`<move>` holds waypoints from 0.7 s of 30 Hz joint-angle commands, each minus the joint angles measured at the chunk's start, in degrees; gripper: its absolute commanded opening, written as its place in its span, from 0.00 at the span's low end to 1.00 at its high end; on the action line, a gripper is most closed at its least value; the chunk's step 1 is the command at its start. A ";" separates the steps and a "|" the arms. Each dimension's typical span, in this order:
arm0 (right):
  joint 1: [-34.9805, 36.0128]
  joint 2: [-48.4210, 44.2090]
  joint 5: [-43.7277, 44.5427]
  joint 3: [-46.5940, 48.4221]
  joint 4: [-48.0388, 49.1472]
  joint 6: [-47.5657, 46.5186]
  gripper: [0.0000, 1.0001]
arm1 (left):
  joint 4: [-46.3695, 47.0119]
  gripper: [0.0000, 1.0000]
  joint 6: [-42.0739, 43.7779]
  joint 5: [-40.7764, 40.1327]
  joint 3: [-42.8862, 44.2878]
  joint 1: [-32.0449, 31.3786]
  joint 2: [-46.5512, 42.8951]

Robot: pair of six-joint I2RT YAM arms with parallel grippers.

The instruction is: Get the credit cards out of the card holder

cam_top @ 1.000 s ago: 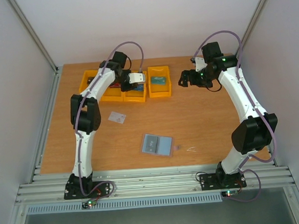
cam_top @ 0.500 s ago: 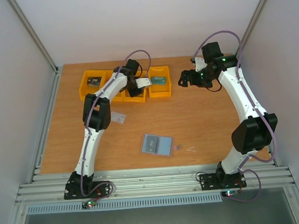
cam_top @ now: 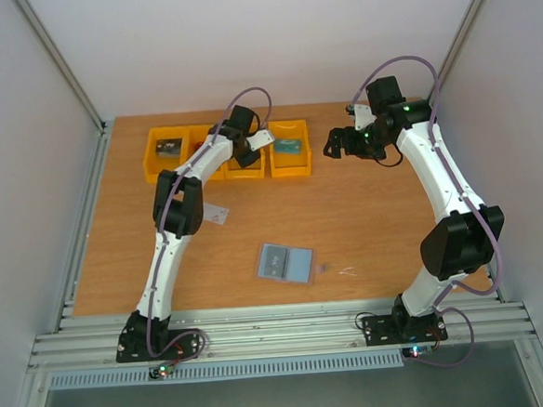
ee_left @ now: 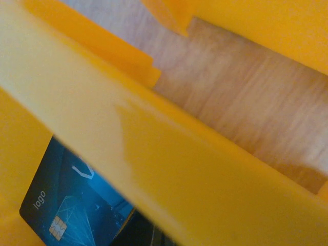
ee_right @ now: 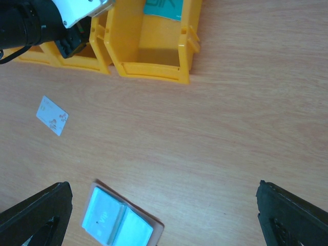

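Over the last second the left arm has swung rightward along the row of orange bins. Its elbow now covers part of the loose pale card on the table, and the leftmost bin lies uncovered. The left gripper has shifted into the bin beside the rightmost one and is clenched; whether anything sits between its fingers I cannot tell, since its wrist view shows only orange wall, wood and a dark blue card with a chip. The right arm has not moved. The right gripper hangs released, with its fingers spread wide and nothing between them. The card holder lies where it was, near the middle of the table's near half and well apart from both grippers — opened flat, light blue-grey inside with a centre crease, a pinkish edge showing beneath, and a smaller rectangle with tiny marks on one half.
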 commanded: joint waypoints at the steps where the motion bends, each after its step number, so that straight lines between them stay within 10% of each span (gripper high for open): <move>1: -0.07 -0.78 -0.35 0.56 -0.50 0.17 0.98 | 7.06 0.00 -1.28 -0.95 -4.79 1.47 -0.72; 13: -0.07 -2.78 -1.47 0.23 1.09 0.70 0.99 | 8.09 0.13 3.97 12.65 -8.29 2.00 -15.49; 21: 0.99 -5.82 -1.69 -2.61 2.73 4.42 0.98 | -9.88 0.34 3.92 16.58 -7.15 2.00 -29.22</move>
